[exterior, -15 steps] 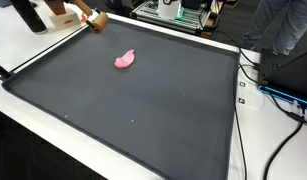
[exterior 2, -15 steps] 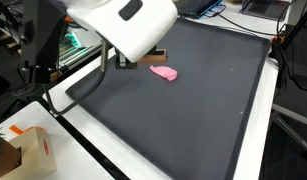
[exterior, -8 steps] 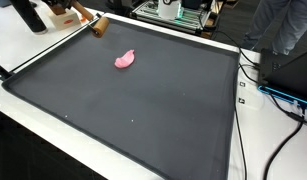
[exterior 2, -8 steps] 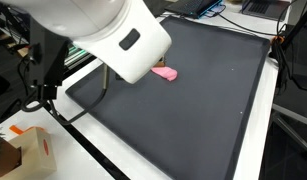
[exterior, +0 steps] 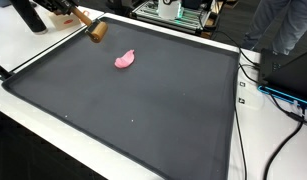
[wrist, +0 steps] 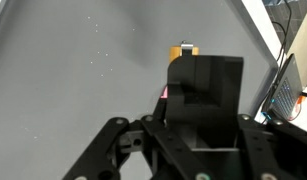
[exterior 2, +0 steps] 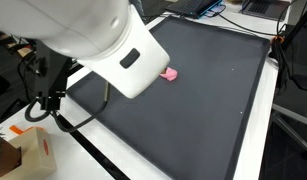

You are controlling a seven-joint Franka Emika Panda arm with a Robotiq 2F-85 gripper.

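The mat [exterior: 143, 115] is showing dark grey with pale specks; on the mat a lump [exterior: 125, 60] is glowing pink; over the mat's corner the tool [exterior: 96, 31] is showing tan.

A large black mat [exterior: 163, 115] covers most of the white tabletop [exterior: 15, 45]. Cables [exterior: 261, 72] trail beside one edge. In an exterior view a cardboard box [exterior 2: 35, 150] sits near a mat corner, and electronic gear [exterior: 178, 12] stands behind.

A robotics lab — trailing cables [exterior: 276, 93], an electronics rack [exterior: 178, 12], a black mat [exterior: 143, 110] on a white bench.
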